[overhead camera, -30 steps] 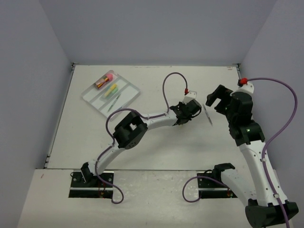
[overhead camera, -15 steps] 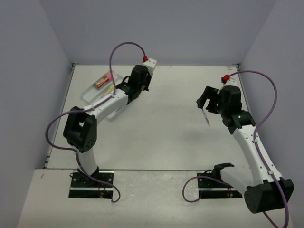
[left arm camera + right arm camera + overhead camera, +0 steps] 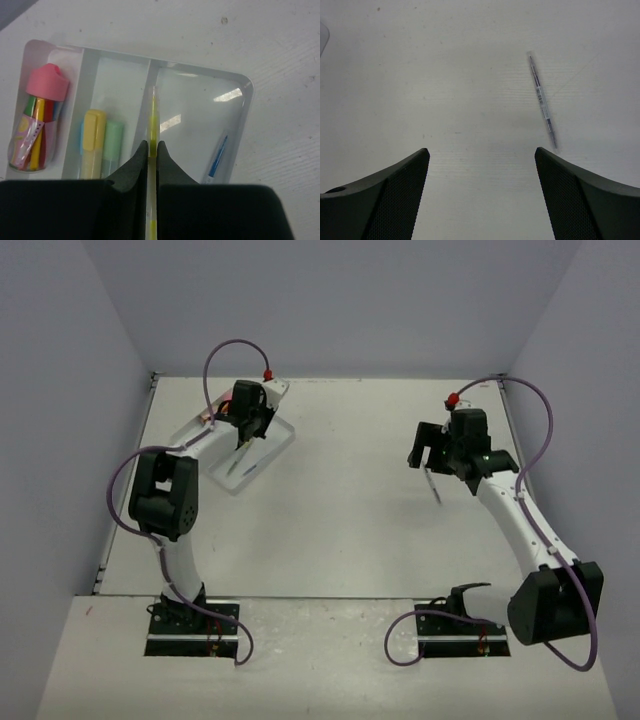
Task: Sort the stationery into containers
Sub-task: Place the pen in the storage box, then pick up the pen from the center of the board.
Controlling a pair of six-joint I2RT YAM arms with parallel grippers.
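The container is a clear three-compartment tray [image 3: 246,107] [image 3: 272,450] at the back left. My left gripper [image 3: 152,146] [image 3: 243,436] hangs over it, shut on a thin yellow-green pen [image 3: 153,115] that lines up with the divider between the middle and right compartments. The left compartment holds a pink-capped tube [image 3: 42,117]. A yellow highlighter [image 3: 92,140] and a pale green highlighter [image 3: 113,142] lie in the middle one, and a blue pen [image 3: 218,156] in the right one. My right gripper [image 3: 482,160] [image 3: 428,452] is open above the table, with a thin dark pen [image 3: 542,100] [image 3: 434,486] lying just ahead and right of it.
Grey walls close in the white table on three sides. The left arm's purple cable [image 3: 225,350] loops above the tray, and the right arm's cable [image 3: 530,430] arcs along the right wall.
The left arm has swung from the table's middle right to above the tray. The right gripper has moved left and down, near the dark pen.
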